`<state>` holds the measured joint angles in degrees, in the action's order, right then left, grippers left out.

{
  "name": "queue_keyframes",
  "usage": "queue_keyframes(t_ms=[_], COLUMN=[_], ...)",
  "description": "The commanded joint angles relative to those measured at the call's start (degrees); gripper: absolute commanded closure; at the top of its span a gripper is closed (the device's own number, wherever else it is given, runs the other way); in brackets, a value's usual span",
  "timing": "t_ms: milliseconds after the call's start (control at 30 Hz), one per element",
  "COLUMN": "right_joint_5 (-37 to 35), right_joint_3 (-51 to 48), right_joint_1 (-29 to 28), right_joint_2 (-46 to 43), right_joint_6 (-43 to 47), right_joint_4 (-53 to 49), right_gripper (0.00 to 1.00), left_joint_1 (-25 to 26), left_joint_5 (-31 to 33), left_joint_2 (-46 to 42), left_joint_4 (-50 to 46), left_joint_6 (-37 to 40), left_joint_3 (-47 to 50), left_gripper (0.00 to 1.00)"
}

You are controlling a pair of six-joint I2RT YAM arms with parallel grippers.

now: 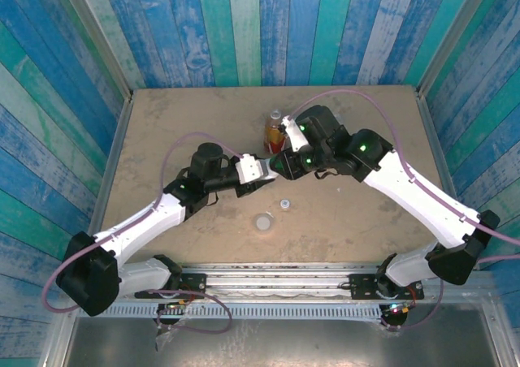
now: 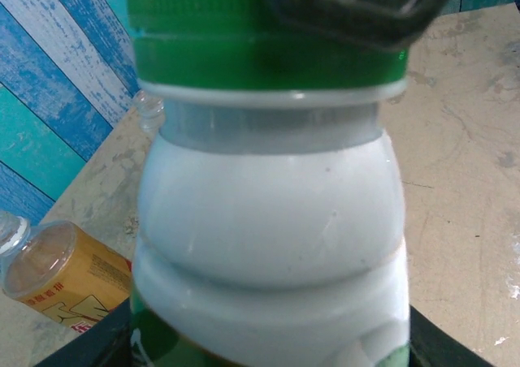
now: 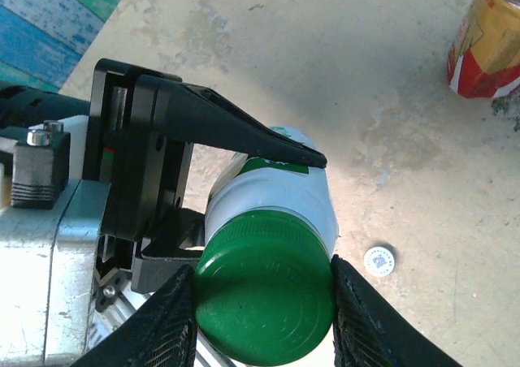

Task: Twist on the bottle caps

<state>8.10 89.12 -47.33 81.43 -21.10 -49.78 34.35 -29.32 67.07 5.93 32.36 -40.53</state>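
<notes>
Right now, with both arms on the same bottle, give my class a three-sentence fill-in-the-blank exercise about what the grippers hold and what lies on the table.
1. The left gripper is shut on the white bottle, and the right gripper is shut on its ____ cap.
2. On the table, ____ loose caps lie: a grey cap and a tiny white cap.
3. The amber bottle has a ____ label.
Missing words: green (the green cap); two; red.

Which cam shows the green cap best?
Right wrist: green cap seen top-on, whole disc, inside the right gripper. Left wrist gives its side close-up, partly covered. Top external: too small to tell.
</notes>
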Motion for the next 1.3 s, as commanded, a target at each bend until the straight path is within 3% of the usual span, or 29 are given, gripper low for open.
queue_keyframes(t_ms=[0,133,267,467,667,867,1267], right_joint_5=[-0.17,3.49,8.81,11.12,16.3,16.76,16.69], right_joint_3=[-0.62,-2.08,-5.79,-3.52,0.72,3.02,3.72], right_joint_1=[1.31,1.8,1.86,1.8,1.81,1.8,1.81], right_joint_2=[-3.29,-6.7,-10.75,-10.08,-5.16,-1.75,1.11], right_joint_6=[0.81,22.1,46.19,63.8,68.28,68.48,68.48], right_joint_4=[-3.11,-1.54,-1.15,-3.15,-6.05,-7.3,-7.61], right_gripper=[0.58,0.41,0.37,0.34,0.37,0.44,0.46], left_joint_1=[-0.77,-0.77,-0.77,-0.82,-0.77,-0.78,-0.77], left_joint_5=[1.15,-1.78,-3.27,-6.85,-9.61,-9.96,-10.87], left_joint_2=[0.05,-0.74,-2.24,-4.4,-5.08,-5.71,-6.07], left_joint_4=[4.18,2.81,1.49,-2.04,-2.91,-4.09,-3.87], left_joint_6=[0.16,-0.17,0.29,2.79,2.03,2.76,2.89], left_joint_3=[0.09,0.7,1.64,1.77,1.77,1.64,1.84], left_gripper=[0.49,0.49,0.49,0.49,0.5,0.5,0.49])
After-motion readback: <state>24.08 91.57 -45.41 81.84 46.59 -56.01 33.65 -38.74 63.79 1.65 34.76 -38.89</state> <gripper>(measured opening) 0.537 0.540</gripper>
